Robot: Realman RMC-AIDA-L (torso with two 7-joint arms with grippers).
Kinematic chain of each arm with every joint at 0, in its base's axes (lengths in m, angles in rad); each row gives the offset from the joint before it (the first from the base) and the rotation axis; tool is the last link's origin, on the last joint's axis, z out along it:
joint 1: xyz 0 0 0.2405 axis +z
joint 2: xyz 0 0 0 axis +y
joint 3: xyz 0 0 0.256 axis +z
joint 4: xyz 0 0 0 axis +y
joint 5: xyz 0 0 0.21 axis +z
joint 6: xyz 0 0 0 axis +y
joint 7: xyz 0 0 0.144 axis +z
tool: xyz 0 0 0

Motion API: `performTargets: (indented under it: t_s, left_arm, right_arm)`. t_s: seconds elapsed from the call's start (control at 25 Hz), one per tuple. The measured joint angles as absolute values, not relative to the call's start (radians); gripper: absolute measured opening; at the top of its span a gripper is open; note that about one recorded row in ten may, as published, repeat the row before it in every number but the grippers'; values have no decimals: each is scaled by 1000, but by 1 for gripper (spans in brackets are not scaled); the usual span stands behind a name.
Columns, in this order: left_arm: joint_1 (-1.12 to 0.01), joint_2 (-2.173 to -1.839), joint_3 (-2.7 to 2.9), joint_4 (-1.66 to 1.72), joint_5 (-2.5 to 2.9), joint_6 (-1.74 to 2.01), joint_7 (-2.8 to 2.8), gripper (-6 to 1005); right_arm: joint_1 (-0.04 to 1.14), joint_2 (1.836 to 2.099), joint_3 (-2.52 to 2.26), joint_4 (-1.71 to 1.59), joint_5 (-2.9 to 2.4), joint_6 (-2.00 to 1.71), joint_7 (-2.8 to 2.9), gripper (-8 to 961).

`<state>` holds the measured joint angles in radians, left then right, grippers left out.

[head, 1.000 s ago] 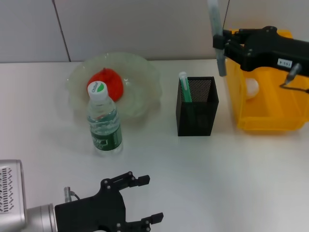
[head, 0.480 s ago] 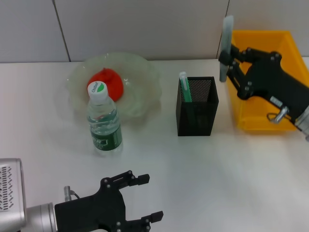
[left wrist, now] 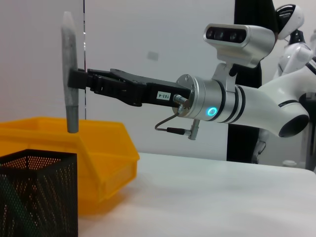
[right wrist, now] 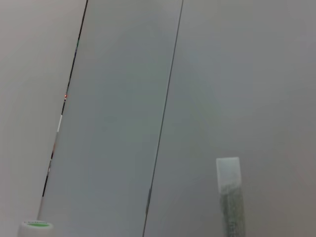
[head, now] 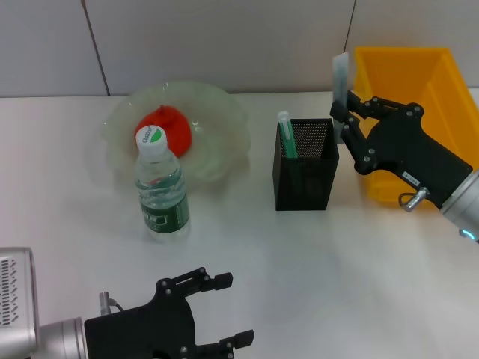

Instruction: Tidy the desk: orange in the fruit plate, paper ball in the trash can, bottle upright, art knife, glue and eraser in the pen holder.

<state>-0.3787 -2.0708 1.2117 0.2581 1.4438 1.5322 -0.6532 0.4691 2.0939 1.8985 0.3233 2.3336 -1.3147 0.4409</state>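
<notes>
The grey art knife [head: 340, 90] stands upright in the air, pinched near its middle by the right gripper [head: 343, 114], whose fingers are closed on it; its lower end hangs just above the rim of the black mesh pen holder [head: 305, 166], toward the holder's right edge, between the holder and the yellow bin [head: 404, 82]; in the left wrist view the knife [left wrist: 69, 79] is clear of the mesh rim [left wrist: 39, 163]. A green-and-white glue stick [head: 286, 134] already leans inside the holder's left side. Further left, the orange [head: 166, 126] lies in the pale fruit plate [head: 224, 112]; the water bottle [head: 160, 187] stands upright just in front of the plate. The left gripper [head: 209, 314] rests low near the table's front edge, its fingers spread apart and holding nothing.
</notes>
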Motion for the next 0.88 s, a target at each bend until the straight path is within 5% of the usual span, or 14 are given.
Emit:
performTargets:
  t_s: [0.4, 0.88]
  left_arm:
    - [-377, -2069, 1216, 258, 1444, 1570, -711, 800]
    - [-370, -2069, 1216, 258, 1449, 1589, -713, 800]
  right_arm:
    - [592, 2094, 1895, 210, 2337, -1205, 457, 157]
    - [598, 2093, 1845, 209, 2334, -1133, 546, 162]
